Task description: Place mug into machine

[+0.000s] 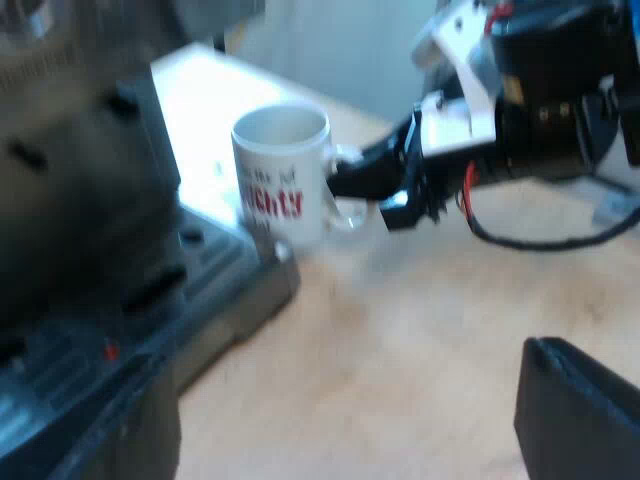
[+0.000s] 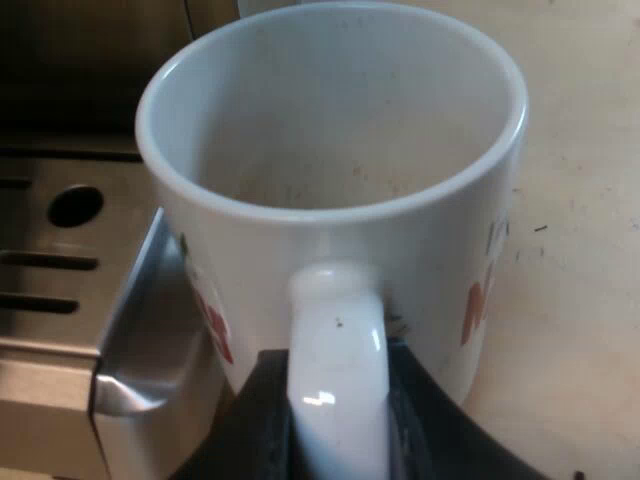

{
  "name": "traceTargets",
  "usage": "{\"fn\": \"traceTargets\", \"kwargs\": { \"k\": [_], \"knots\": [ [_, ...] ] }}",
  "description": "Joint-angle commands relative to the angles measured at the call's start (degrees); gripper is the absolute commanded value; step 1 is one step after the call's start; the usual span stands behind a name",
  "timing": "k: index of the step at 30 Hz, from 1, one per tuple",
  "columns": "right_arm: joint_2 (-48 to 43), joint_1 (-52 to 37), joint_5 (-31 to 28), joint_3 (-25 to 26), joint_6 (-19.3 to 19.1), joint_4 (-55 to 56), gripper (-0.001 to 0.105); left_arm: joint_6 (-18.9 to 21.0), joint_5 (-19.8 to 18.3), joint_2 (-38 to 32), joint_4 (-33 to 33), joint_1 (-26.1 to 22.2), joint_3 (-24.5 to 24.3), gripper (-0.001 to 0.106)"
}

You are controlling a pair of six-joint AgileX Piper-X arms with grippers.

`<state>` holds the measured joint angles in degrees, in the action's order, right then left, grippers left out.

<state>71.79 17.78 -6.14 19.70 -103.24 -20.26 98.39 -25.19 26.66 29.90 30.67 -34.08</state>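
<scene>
Clamped on the mug's handle (image 2: 335, 340), the right end effector (image 2: 337, 430) has a black finger on each side of the white loop, so it is closed on the mug (image 2: 430, 270) and carries it by the handle alone. Of the left end effector (image 1: 578, 405), well apart from the mug over the bare wooden surface (image 1: 400, 340), I cannot tell whether it is open or closed. Beyond the handle the mug stands upright and empty, red lettering on its wall, its body just beside the steel corner of the drip tray (image 2: 125, 370). Whether its base clears that rim I cannot tell. Farther on lie the tray's slotted grille (image 2: 45, 262) and the dark front of the espresso machine (image 1: 80, 190). To do this step well, I would raise the mug enough to pass the rim and carry it level and slowly over the grille, since a handle-only hold lets it swing. Then set it down centred under the machine's front, handle pointing outward so the fingers can back off cleanly.
</scene>
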Motion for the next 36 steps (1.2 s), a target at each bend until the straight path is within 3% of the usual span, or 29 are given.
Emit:
{"fn": "traceTargets", "kwargs": {
  "k": [1,7,11,15,20,24,30,33,36],
  "knots": [
    [-4.7,0.4,-1.1,0.8,-1.1,1.1,0.0,0.8,-0.7,-2.7,0.0,0.3,-0.1,0.071],
    [-17.7,0.6,-1.4,0.8,-1.2,11.0,0.0,0.8,0.5,-10.3,4.4,0.3,-0.1,0.071],
    [-27.7,0.6,-1.3,0.8,-3.4,19.7,0.0,0.8,5.5,-14.9,8.8,0.3,-0.2,0.071],
    [-37.1,0.6,-0.8,0.8,-4.1,28.2,0.0,0.8,5.8,-18.9,10.1,0.3,-0.2,0.071],
    [-47.1,0.6,2.7,0.8,-8.3,38.0,0.0,0.8,6.9,-22.1,13.8,0.3,-0.2,0.071],
    [-53.8,0.6,7.2,1.6,-8.7,46.0,0.0,0.8,9.9,-23.2,18.0,0.3,-0.2,0.067],
    [-57.1,0.6,15.9,1.7,-8.6,51.0,0.0,0.8,15.1,-23.1,19.0,0.3,1.3,0.067],
    [-56.7,0.6,18.1,1.7,-8.5,50.6,0.0,0.8,18.9,-23.1,19.0,0.3,3.9,0.067],
    [-56.7,0.6,18.3,1.7,-8.5,50.5,0.0,1.8,19.9,-23.1,17.7,0.3,7.1,0.067]
  ]
}}
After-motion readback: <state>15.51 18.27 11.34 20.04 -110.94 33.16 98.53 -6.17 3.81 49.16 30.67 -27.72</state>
